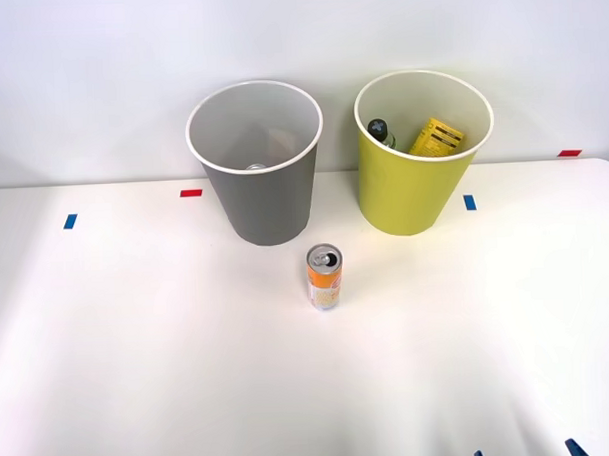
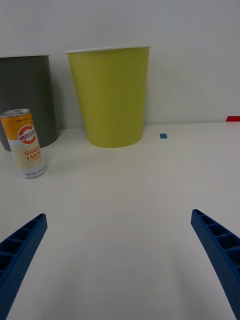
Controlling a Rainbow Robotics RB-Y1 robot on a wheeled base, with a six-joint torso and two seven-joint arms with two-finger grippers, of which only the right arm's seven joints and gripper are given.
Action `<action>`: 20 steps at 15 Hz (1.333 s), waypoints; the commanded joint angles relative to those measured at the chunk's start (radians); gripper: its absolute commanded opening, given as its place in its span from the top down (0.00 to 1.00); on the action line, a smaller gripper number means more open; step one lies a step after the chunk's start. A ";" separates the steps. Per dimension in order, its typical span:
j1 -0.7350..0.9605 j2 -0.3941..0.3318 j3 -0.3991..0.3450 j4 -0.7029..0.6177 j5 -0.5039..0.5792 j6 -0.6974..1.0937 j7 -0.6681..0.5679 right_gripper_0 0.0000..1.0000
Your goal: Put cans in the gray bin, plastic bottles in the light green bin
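White laminate table [image 1: 139, 354] carries two round tapered plastic wastebaskets standing upright side by side along its far edge, against a plain pale wall. The gray bin [image 1: 261, 199], with white inside and white rim, stands on the robot's left; the silver top of a can [image 1: 255, 167] shows low inside it. The yellow-green bin [image 1: 411, 189], of the same shape, stands on the right, apart from the gray one. Inside it lie a clear plastic bottle with a dark cap [image 1: 381, 131] and a yellow ribbed item with black marks [image 1: 437, 136], leaning against the inner wall.

One small slim drink can [image 1: 324, 276], orange fading to pale yellow with a silver top, stands upright on the table in front of the gap between the two bins, nearer the gray one and touching neither. In the wrist view its label reads "GOOD LUCK".

Right gripper [image 2: 120, 250]: the two blue ribbed fingers [image 2: 220, 250] sit at opposite lower corners of the wrist view, spread wide apart with nothing between them. It hangs low over bare table, well short of the orange can, which lies off to one side of its line. The tips of the fingers also show at the near edge of the front view, right of centre.

Small red tape marks [image 1: 191, 193] and blue tape marks [image 1: 470, 202] are stuck to the table surface near the bins and at the near edge.
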 commanded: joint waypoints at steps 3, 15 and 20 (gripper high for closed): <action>0.000 0.000 0.000 0.000 0.000 0.000 0.000 0.00; -0.031 -0.046 0.101 0.002 -0.020 -0.008 0.041 0.00; -0.161 -0.160 0.170 0.000 -0.066 0.066 0.067 0.00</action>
